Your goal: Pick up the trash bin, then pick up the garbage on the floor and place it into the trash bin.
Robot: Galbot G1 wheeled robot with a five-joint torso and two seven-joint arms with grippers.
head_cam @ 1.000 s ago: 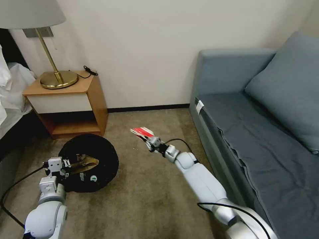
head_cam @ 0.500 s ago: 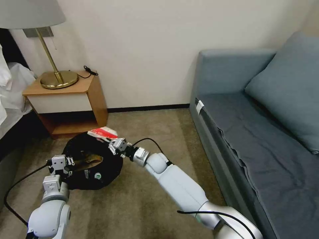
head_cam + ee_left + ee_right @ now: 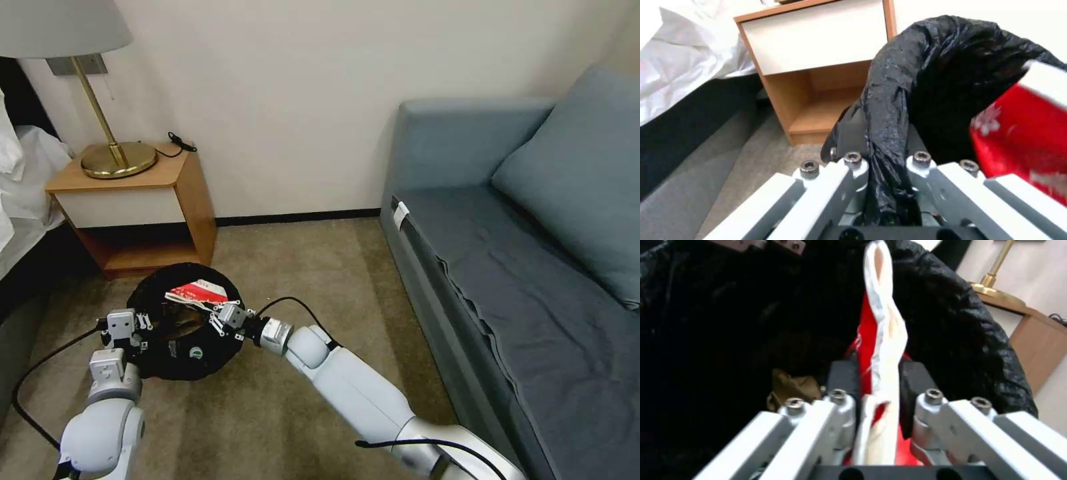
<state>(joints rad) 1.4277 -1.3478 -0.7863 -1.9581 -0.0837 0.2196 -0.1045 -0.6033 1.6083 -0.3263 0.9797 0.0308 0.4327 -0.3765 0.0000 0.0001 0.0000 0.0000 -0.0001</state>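
Head view: right pincer (image 3: 223,313) clamps red-and-white paper packet (image 3: 199,293) over trash bin (image 3: 200,347) mouth (bag-lined); left pincer (image 3: 123,333) grips bin's rim.

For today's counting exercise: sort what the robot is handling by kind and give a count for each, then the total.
Grippers: 2, left gripper, right gripper
Bins: 1, trash bin
Red-and-white packets: 1, packet
Brown paper pieces inside the bin: 1, brown paper
Total: 5
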